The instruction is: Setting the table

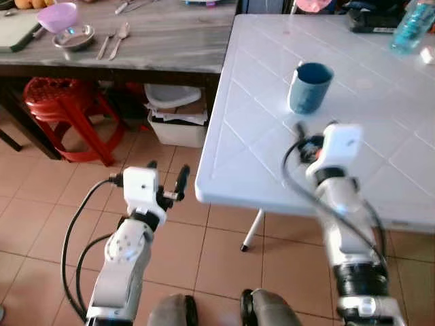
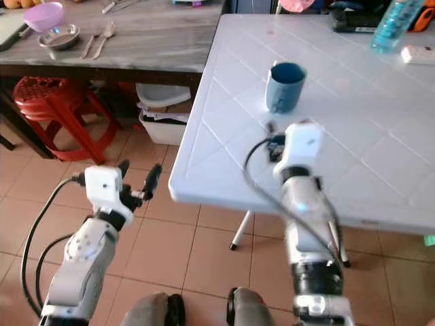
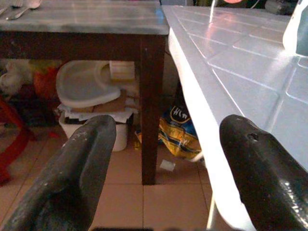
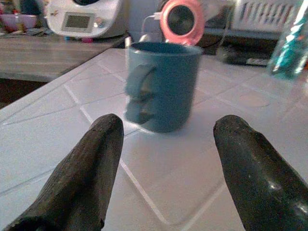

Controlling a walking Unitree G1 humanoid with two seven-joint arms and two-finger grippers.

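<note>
A blue mug (image 1: 310, 87) is seen upright on the white worktop (image 1: 258, 163), beside a wooden worktop (image 1: 163, 41) over a tiled floor (image 1: 61, 204). The right tool (image 4: 166, 159) is held released just before the mug, above the white worktop. The left tool (image 1: 166, 180) is held released off the worktop's edge, over the floor.

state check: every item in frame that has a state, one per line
Blue ceramic mug: upright on white plastic table, untouched.
Right gripper: open, over the table, facing the mug.
Left gripper: open, empty, off the table's edge.
Pink plastic bowl: upright on grey wooden side table.
Metal spoons: lying flat beside it.
</note>
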